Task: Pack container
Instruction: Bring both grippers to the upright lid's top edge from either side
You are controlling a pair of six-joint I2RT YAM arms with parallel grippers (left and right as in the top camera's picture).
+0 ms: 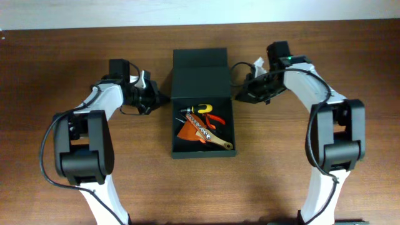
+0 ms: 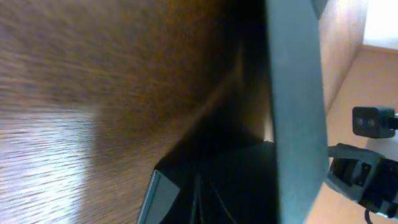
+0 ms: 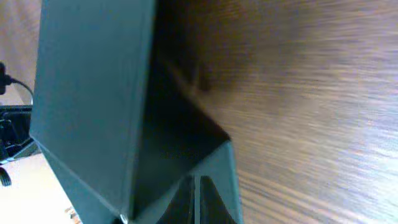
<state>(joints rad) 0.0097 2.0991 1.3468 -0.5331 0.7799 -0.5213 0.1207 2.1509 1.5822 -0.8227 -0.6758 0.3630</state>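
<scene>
Dark green-black matte board, one item: the container (image 1: 203, 153), mid-table, long side running away from me. It is open, and its lid (image 1: 200, 78) stands tilted up at the far end.

Contents, all lying inside the walls:
- a yellow-handled tool (image 1: 204, 109)
- red-handled pliers (image 1: 215, 120)
- an orange piece (image 1: 187, 132), kind unclear
- a wooden-handled tool (image 1: 209, 134) with a studded metal strip, lying aslant, its handle end near the front right corner

Nothing to pack shows on the brown wooden table (image 1: 206, 194), so I judge that closing is the step in hand.

My left gripper (image 1: 156, 99) is just beside the lid's left edge. My right gripper (image 1: 240, 95) is just beside its right edge. Whether either touches the board, I cannot tell. In the left wrist view the lid (image 2: 295, 112) rises as a tall grey-green slab past my fingers (image 2: 180, 199). The right wrist view shows the lid (image 3: 93, 93) as the same slab past my other fingers (image 3: 217, 186). Each pair looks pressed together with only a thin seam between, pinching nothing.

Handling notes for the step:
- Get both tips against the lid's far face at matching height, so the flap does not twist on its hinge.
- Sweep both arms toward the near end at one pace, then ease the flap down.
- The board looks light, so a one-sided push would likely skate the whole box across the wood.
- Watch the wooden handle near the corner, as it is the piece most likely to foul the rim.
- Finish with a flat press over the front edge.
</scene>
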